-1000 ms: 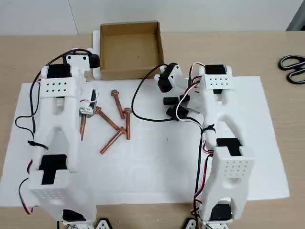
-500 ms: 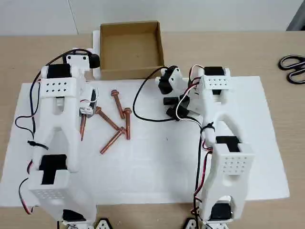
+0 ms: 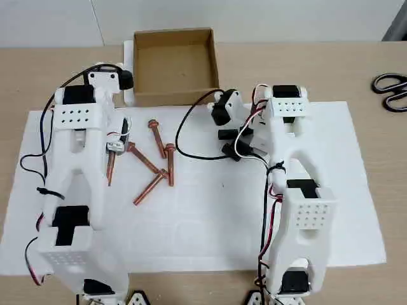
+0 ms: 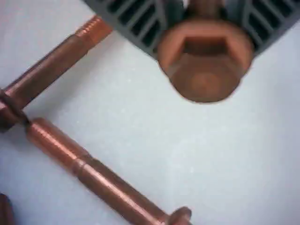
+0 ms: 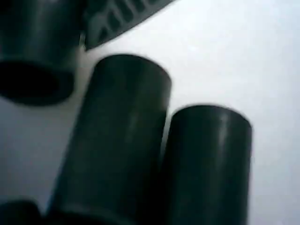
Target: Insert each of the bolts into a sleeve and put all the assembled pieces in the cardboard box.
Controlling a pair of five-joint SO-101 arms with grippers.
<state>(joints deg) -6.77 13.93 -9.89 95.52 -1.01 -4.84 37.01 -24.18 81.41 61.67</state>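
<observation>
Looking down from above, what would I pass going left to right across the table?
White robot arm → loose copper bolts → black cylindrical sleeves → second white robot arm → black-handled scissors.

The cardboard box point(image 3: 173, 98) is brown, square and open-topped. On the box's side nearest the arms, copper-coloured bolts point(image 3: 152, 165) lie flat in a loose cluster, several crossing or touching. One more bolt point(image 4: 205, 61), with a flanged hex head, is held in the left gripper point(image 4: 202, 28). Off the same side's right corner lie short black sleeves point(image 5: 122, 140), two touching side by side.
</observation>
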